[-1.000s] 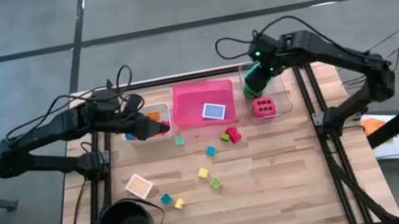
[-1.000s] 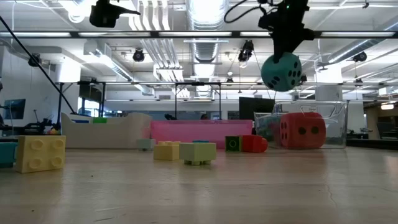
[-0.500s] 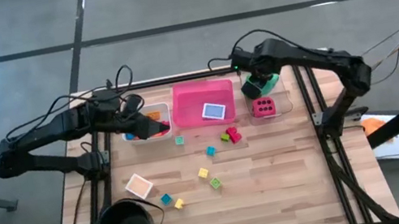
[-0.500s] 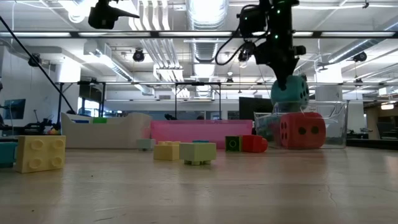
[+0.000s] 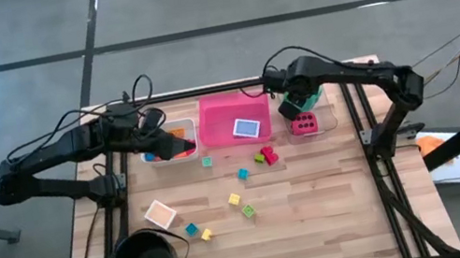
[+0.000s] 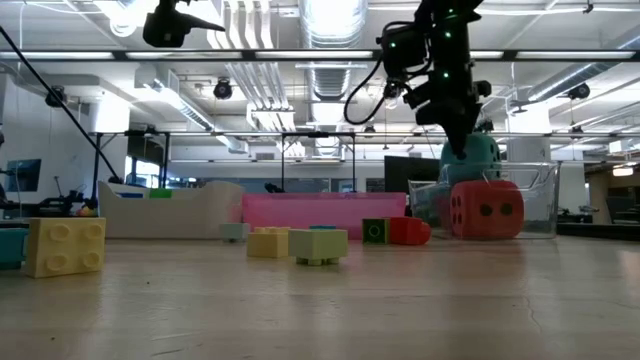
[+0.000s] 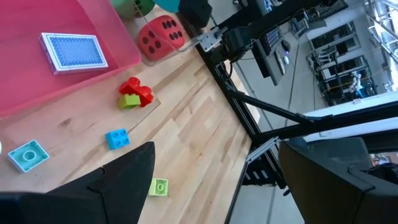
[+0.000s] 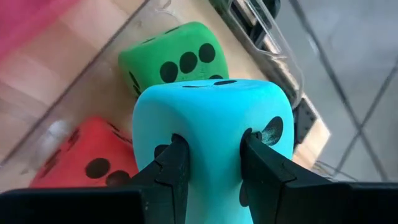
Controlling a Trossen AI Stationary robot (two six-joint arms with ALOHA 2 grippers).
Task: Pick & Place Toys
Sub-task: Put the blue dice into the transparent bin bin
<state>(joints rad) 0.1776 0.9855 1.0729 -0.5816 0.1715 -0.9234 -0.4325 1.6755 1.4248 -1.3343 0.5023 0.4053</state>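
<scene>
Now right gripper clamps teal die over clear tray; left gripper unclear.

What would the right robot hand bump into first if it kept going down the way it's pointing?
The right gripper is shut on the teal die and points down into the clear tray. The held die would probably meet the green die or red die first; depth is unclear, so I can't say which.

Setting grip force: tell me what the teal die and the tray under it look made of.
Teal die: probably soft foam, matte; the right gripper fingers dent its sides. Clear tray: apparently hard transparent plastic, glossy; the red die shows through its wall.
</scene>
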